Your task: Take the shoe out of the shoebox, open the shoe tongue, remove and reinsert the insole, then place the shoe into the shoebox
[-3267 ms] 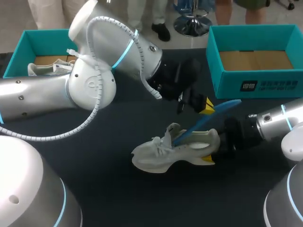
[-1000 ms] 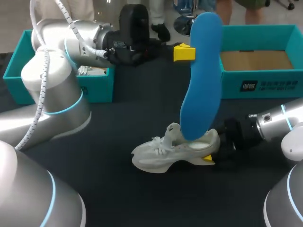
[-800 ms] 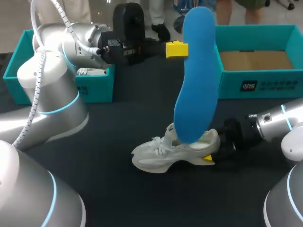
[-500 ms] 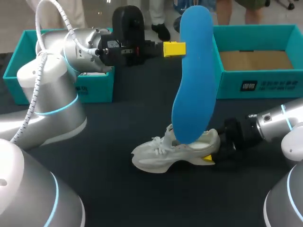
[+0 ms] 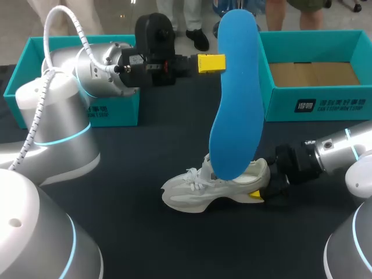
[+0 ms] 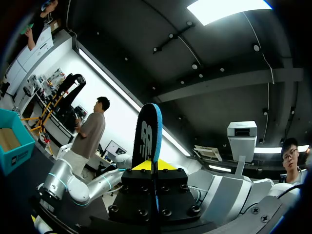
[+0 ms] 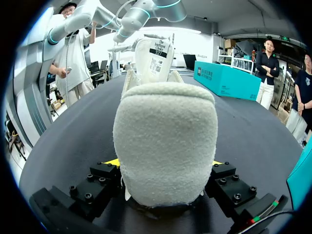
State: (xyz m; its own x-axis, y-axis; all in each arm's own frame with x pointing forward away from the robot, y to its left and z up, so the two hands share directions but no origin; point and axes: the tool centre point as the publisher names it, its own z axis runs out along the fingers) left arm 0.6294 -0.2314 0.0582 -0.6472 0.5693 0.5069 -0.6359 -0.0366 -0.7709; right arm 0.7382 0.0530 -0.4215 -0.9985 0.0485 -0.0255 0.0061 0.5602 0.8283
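Left gripper (image 5: 211,63) pinches the blue foam insole (image 5: 235,104) upright; right gripper (image 5: 260,187) clamps the white lace-up shoe (image 5: 192,192) at its heel. I would feed the lower end in first, gently.

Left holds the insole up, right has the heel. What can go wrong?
Left gripper pinches the insole near one end, so the long free part may swing or miss the shoe opening. Right gripper clamps the shoe only at the heel; pushing the insole in could pivot the toe.

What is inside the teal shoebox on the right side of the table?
Inside the shoebox only a brown cardboard floor shows. The front wall hides the floor's near strip, and the blue insole overlaps the left wall.
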